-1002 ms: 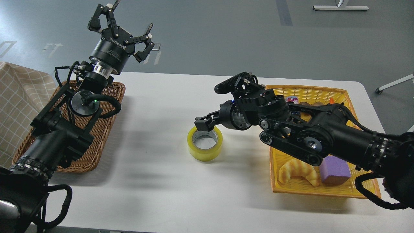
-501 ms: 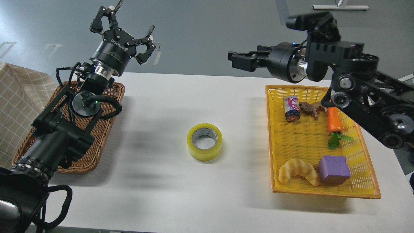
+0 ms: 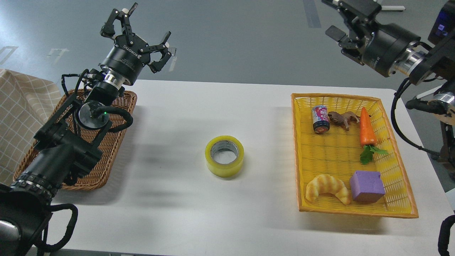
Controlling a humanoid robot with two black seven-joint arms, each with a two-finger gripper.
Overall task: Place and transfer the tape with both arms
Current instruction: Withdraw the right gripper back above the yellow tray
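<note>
Two baskets frame the white worktop (image 3: 177, 213), and between them, alone near the middle, the tape (image 3: 224, 156) lies flat with its grey core facing up, well apart from both arms. On the right, the yellow basket (image 3: 391, 209) holds a croissant (image 3: 327, 188) and a purple block (image 3: 367, 186) at its near end, then a carrot (image 3: 367, 127), a small brown animal figure (image 3: 342, 119) and a can (image 3: 320, 119) towards the far end. On the left, the brown wicker basket (image 3: 106, 156) sits partly under the left arm. Farther back, the left gripper (image 3: 137, 32) is raised well above the worktop, fingers spread wide, holding nothing. At far right, the right gripper (image 3: 346, 17) is up high, cut by the top edge, fingers apart and empty.
</note>
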